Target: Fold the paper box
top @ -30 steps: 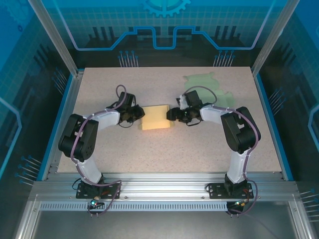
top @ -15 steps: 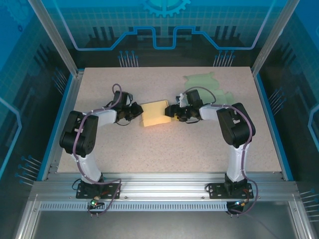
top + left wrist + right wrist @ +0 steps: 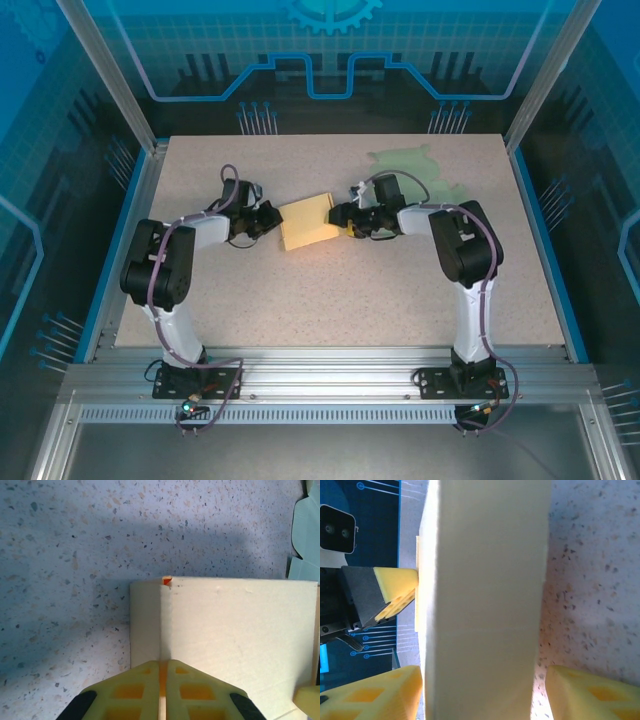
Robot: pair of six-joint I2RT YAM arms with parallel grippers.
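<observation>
The pale yellow paper box (image 3: 307, 222) lies tilted at mid-table between both arms. My left gripper (image 3: 272, 219) is at its left edge. In the left wrist view the fingers (image 3: 142, 685) are pressed together at the gripper tip (image 3: 163, 662), pinched on a thin raised fold of the box (image 3: 235, 630). My right gripper (image 3: 346, 215) stands open at the box's right end. In the right wrist view the box wall (image 3: 485, 605) fills the gap of the gripper (image 3: 482, 680): the left finger (image 3: 380, 695) is against it, the right finger (image 3: 590, 695) a little clear.
A flat pale green paper sheet (image 3: 412, 168) lies on the speckled table (image 3: 330, 300) behind the right arm; its corner shows in the left wrist view (image 3: 306, 530). The left gripper's finger (image 3: 395, 592) shows beyond the box in the right wrist view. Metal frame posts border the table.
Both grippers and the box have shifted toward the back of the table, and the box has turned slightly. The left jaws have closed further.
</observation>
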